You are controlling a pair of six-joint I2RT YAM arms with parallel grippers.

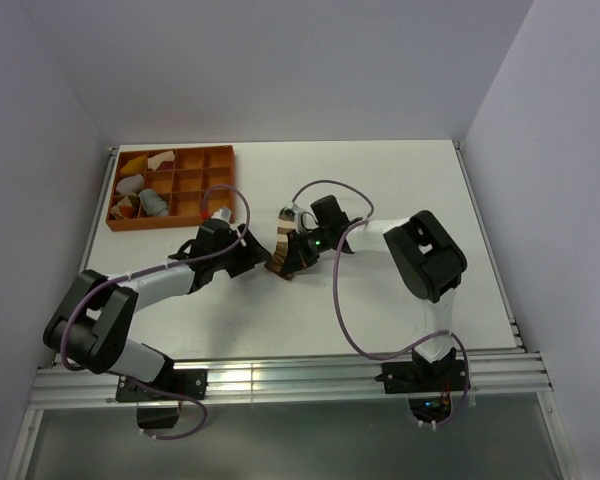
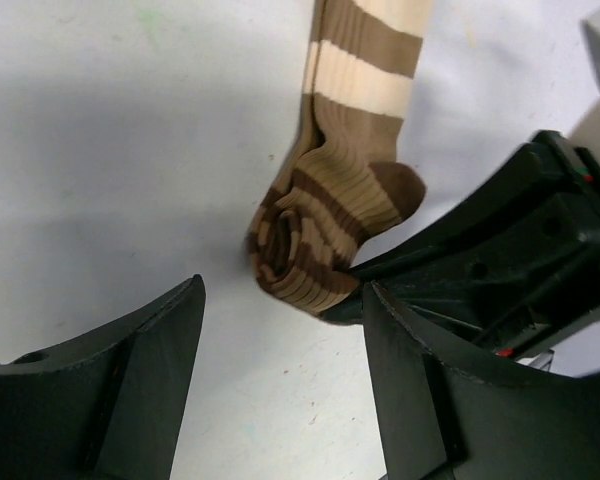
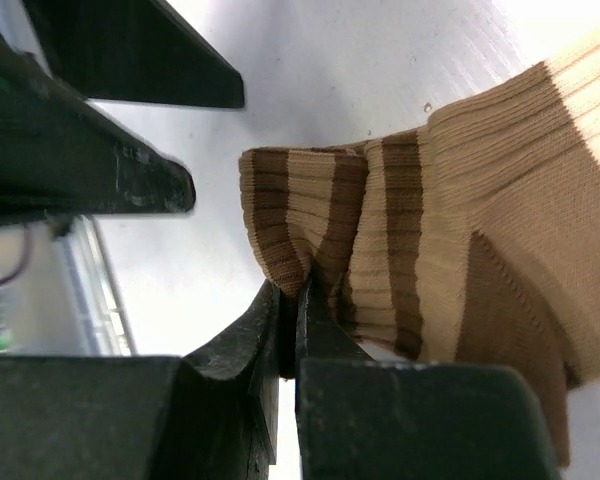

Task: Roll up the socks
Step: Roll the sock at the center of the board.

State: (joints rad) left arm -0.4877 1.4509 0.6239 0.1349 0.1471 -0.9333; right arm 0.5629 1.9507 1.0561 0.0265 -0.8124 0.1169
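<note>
Right wrist: right gripper (image 3: 295, 300) pinches brown sock (image 3: 430, 230).

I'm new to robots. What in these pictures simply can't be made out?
- Top view: what lies in the orange tray is too small to tell.
- Top view: the right gripper covers part of the striped sock.
- Left wrist view: the top edge cuts off the sock's far end.
- Right wrist view: how much fabric the shut jaws hold is hidden between them.
</note>
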